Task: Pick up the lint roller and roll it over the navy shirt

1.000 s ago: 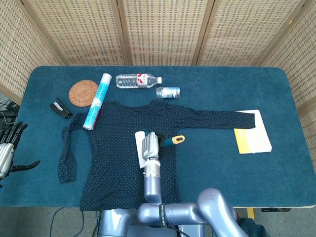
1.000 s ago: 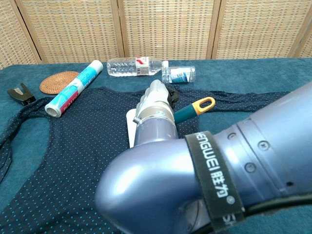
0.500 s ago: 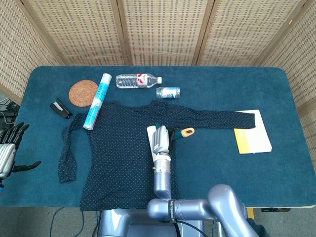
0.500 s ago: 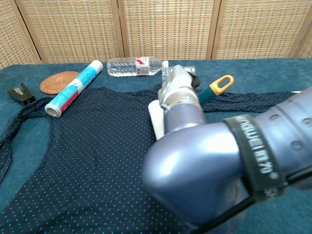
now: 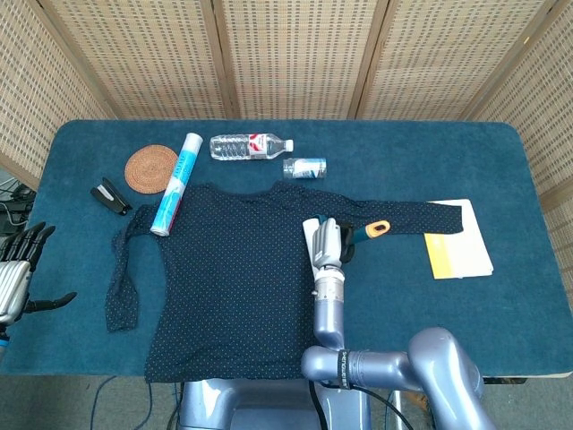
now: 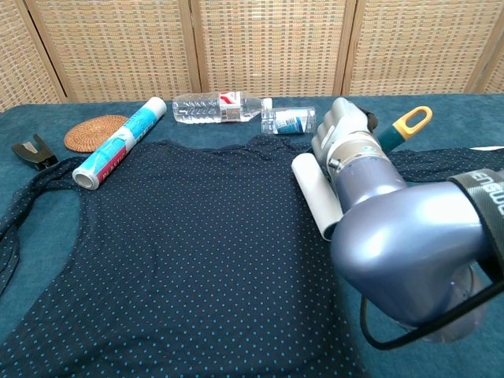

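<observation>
The navy dotted shirt (image 5: 224, 269) (image 6: 173, 244) lies spread flat across the middle of the blue table. My right hand (image 5: 328, 245) (image 6: 346, 138) grips the lint roller near the shirt's right side, below the right sleeve. The roller's white drum (image 5: 312, 235) (image 6: 316, 193) lies on the fabric. Its teal handle ends in an orange loop (image 5: 380, 227) (image 6: 413, 120) that sticks out past the hand. My left hand (image 5: 16, 273) hangs off the table's left edge with fingers spread, holding nothing.
At the back lie a water bottle (image 5: 251, 145), a small clear jar (image 5: 304, 167), a blue-white tube (image 5: 176, 183) on the shirt's shoulder, a woven coaster (image 5: 150, 167) and a black clip (image 5: 110, 196). Yellow-and-white paper (image 5: 457, 242) sits at the right.
My right hand has carried the lint roller rightward and slightly farther back across the shirt, from the middle to its right side. The left hand has stayed put.
</observation>
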Motion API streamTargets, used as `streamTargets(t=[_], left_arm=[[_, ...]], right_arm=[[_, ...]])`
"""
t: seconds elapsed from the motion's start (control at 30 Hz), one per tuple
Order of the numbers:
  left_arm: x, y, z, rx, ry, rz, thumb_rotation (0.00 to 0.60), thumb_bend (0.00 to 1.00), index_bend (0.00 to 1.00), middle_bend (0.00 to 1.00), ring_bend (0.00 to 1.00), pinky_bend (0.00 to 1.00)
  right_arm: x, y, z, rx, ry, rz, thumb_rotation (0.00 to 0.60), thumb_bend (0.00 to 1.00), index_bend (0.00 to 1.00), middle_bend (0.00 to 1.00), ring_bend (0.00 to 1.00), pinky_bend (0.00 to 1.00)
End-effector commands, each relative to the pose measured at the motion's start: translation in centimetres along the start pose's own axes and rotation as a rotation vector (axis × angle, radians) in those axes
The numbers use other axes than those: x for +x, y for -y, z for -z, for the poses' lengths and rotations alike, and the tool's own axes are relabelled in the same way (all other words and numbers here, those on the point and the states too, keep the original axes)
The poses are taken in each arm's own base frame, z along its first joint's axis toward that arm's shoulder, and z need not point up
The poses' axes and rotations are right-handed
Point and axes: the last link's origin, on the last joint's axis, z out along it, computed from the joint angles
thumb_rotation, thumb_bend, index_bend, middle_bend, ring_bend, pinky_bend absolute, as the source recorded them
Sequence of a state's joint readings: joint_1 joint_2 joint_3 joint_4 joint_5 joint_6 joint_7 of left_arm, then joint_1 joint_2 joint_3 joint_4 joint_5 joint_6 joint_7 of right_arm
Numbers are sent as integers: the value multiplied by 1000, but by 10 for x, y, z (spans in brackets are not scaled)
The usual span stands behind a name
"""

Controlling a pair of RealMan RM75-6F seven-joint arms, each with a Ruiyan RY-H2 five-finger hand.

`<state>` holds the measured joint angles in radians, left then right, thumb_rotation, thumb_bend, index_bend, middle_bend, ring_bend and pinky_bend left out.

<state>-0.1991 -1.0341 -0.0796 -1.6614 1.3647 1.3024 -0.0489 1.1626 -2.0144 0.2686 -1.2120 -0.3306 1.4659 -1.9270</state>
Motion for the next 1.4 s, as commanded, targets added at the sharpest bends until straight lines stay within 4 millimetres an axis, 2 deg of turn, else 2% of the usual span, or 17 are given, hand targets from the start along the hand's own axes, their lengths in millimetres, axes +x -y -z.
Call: streamTargets(t=[0.03,0.13,0.2,0.4,0.63,0.87,1.1,1.27,1.4], left_arm=[[0,0,0,0,2,0,600,0,0,0,0,0],[-1,0,0,-1,4,-1,600,0,0,0,0,0],[-1,0,-1,2,5,-1,600,0,0,0,0,0],[-1,1,-1,4,6,2,600,0,0,0,0,0],[1,4,-2,8,5,10,600,0,0,0,0,0],[1,4,-1,3,7,13,600,0,0,0,0,0],[2,5,-2,8,5,16,600,0,0,0,0,0],[1,4,-1,3,6,11,600,0,0,0,0,0],[0,3,-1,1,7,4,600,0,0,0,0,0]], right_arm=[[-1,1,-1,2,3,3,600,857,733,1000,1000,1000],[5,7,3,19,-6,-1,600,857,733,1000,1000,1000],[17,20,11,47,-29,-1,600,857,733,1000,1000,1000],[39,40,23,81,-64,-3,600,857,733,1000,1000,1000],[69,69,50,138,-135,19,600,857,731,1000,1000,1000],[84,75,61,172,-182,23,600,857,729,1000,1000,1000],[77,73,57,140,-162,38,600,857,729,1000,1000,1000],[63,68,48,103,-134,60,600,857,729,1000,1000,1000],[46,57,35,60,-110,95,600,857,729,1000,1000,1000]])
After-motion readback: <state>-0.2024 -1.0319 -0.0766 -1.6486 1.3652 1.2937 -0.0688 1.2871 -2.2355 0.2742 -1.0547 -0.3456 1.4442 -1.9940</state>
